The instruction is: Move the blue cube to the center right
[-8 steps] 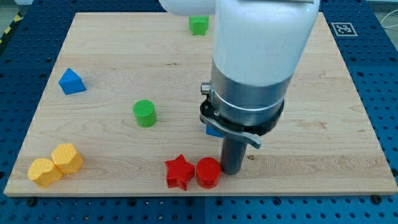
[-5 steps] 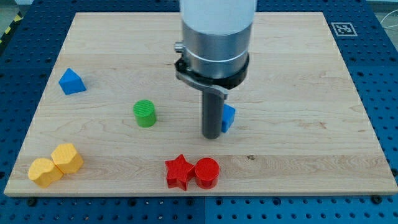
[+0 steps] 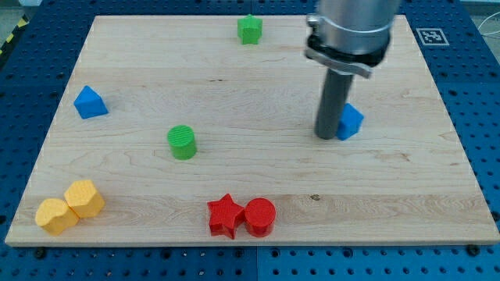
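Pale wood makes up the surface (image 3: 234, 78), a board lying on a blue perforated bench, with a printed marker at the view's top right corner.

From the one camera view, the blue cube (image 3: 350, 122) sits right of centre, slightly above the board's middle line, well short of the right edge. The rod comes down from the view's top, and my tip (image 3: 326, 136) stands on the wood touching, or all but touching, the cube's left face. The arm carries no jaws, so nothing is clenched or released; the rod only presses against the cube from the left.

The cube looks like small hard plastic: light, stiff, and likely to slide easily on smooth wood. It cannot be grasped, so contact belongs at the middle of its left face; an off-centre push would probably spin it aside. A further push toward the view's right seems needed.

Elsewhere lie a blue triangle (image 3: 90, 102) at left, a green cylinder (image 3: 182, 142), a green block (image 3: 249, 30) at top, two yellow blocks (image 3: 70, 206) at bottom left, and a red star (image 3: 225, 215) touching a red cylinder (image 3: 261, 217).
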